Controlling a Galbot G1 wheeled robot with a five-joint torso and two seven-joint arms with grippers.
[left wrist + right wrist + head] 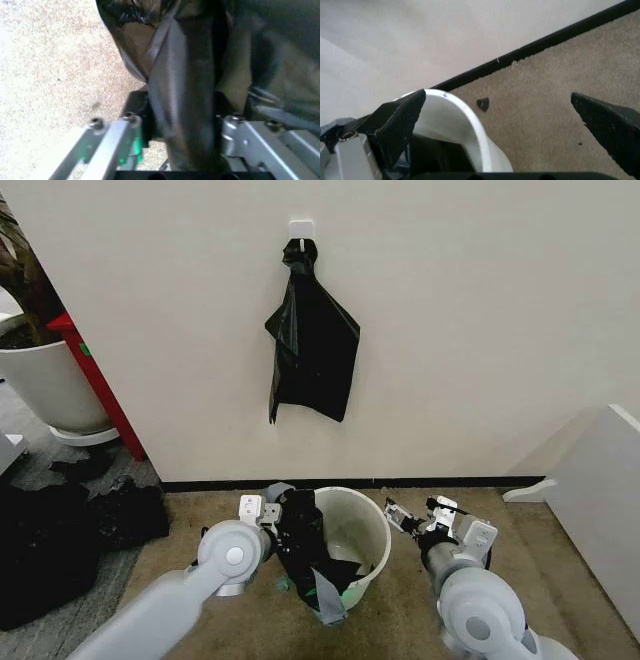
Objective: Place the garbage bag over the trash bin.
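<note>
Fingers [131, 125] of the left gripper [182, 123] closing on a fold of the garbage bag [185, 75], thin, black and shiny. Seen from the head, left gripper [270, 515] right at the left side of the bin [345, 493], with the garbage bag [305, 555] draped over that side of the rim, partly down inside and partly down the outside. Not spread over the whole rim yet.

Right gripper [400, 518] just beside the right side of the bin, holding nothing. Its 2 black fingertips [395, 120] spread wide apart, 1 over the white rim [465, 116] and 1 out over the carpet [545, 97].

Likely very light, soft and floppy, that garbage bag. Likely slippery too, and easy to rip on a hard pull. No shape of its own, so prone to sagging or sliding back into the bin once let go. Best spot for a hold, as a guess: the loose top edge, 1 thin layer only, pinched near the rim on the side not covered, then pulled out and down over the rolled edge. Bin light too, most likely, so prone to tipping or sliding under a hard tug.

Farther back, a black strip [450, 481] along the bottom of the wall. Higher up, a narrow black sack [312, 350] with a knotted top on a white hook [301, 226]. Off to the left, dark bundles [50, 550] on the floor and a big white plant pot [45, 385].
</note>
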